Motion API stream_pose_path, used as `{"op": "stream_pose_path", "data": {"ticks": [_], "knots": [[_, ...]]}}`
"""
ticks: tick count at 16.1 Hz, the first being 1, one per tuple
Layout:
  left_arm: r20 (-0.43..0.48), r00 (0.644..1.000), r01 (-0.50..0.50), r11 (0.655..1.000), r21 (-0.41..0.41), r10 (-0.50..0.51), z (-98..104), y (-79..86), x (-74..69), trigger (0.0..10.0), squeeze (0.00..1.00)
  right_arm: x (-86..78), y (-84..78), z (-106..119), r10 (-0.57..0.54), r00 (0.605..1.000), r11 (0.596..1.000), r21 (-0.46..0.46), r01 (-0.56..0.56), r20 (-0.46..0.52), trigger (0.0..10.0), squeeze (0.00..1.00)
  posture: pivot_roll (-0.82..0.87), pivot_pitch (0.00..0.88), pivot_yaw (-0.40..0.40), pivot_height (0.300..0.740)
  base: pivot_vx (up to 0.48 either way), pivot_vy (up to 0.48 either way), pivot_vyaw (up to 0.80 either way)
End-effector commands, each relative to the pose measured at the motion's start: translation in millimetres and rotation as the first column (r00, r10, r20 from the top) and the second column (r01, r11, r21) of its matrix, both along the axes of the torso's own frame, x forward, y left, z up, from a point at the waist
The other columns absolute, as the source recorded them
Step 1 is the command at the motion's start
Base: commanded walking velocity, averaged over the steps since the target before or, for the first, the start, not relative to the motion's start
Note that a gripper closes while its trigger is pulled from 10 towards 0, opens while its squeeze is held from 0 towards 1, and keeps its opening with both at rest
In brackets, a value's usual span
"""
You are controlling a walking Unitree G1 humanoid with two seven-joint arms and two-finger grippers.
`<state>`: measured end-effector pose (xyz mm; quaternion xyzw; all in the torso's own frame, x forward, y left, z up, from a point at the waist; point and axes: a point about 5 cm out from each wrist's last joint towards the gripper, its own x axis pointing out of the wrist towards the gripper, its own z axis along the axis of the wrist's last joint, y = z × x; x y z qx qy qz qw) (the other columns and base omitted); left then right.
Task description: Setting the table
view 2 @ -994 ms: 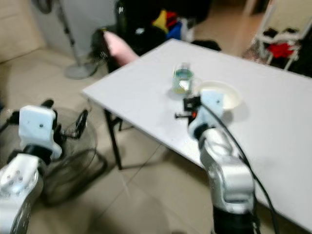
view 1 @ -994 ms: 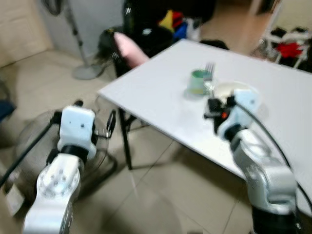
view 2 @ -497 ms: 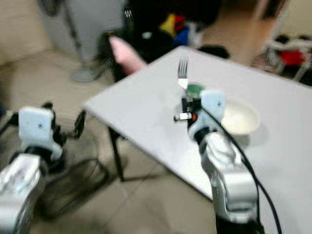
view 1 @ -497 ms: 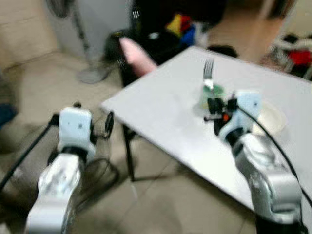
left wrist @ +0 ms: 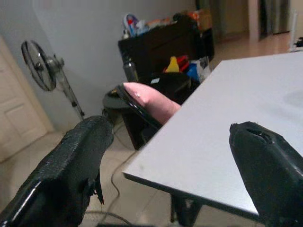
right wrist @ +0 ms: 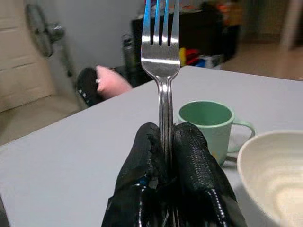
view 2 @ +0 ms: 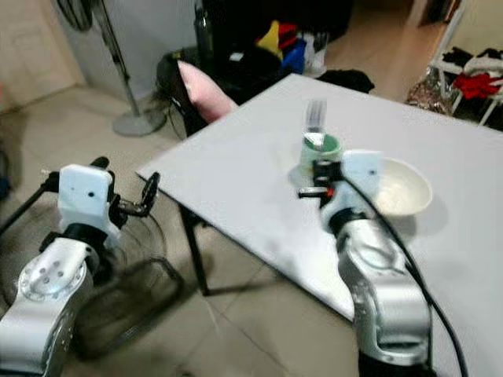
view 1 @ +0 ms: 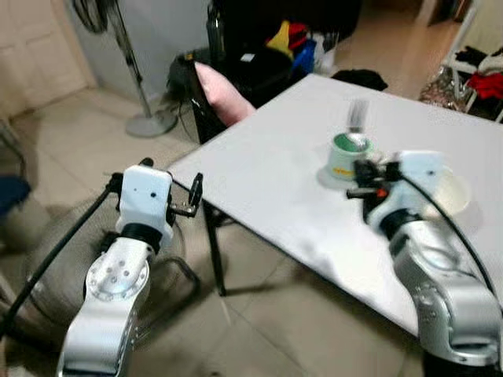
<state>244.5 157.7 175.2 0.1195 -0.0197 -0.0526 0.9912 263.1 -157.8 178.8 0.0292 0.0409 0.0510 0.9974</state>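
The fingers (right wrist: 189, 156) of the right gripper (right wrist: 166, 142) are pressed together on the handle of a fork (right wrist: 161, 52), which is held upright with its tines up, above the white bench (view 1: 267, 173). The fingers (left wrist: 71, 170) of the left gripper (left wrist: 165, 165) are spread wide apart and nothing is held between them; this gripper is kept off the bench's corner, over the tiled floor (view 1: 71, 149). A cream bowl (view 2: 402, 188) is seen on the bench, with a green mug (right wrist: 208, 123) just beside it. The fork is poised in front of the mug. A pink cushion (view 1: 222, 94) is seen beyond the bench's left edge. No legible writing can be made out.
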Motion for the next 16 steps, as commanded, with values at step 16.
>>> {"op": "stream_pose_path", "data": {"ticks": [16], "knots": [[-0.006,0.998,-0.068,0.997,-0.024,0.068,0,12.0,3.8,10.0,0.0,-10.7,15.6,-15,0.121,0.983,0.992,-0.014,-0.124,-0.139,10.0,0.0,-0.07,0.011,0.073,0.74,0.0,-0.03,-0.39]]}}
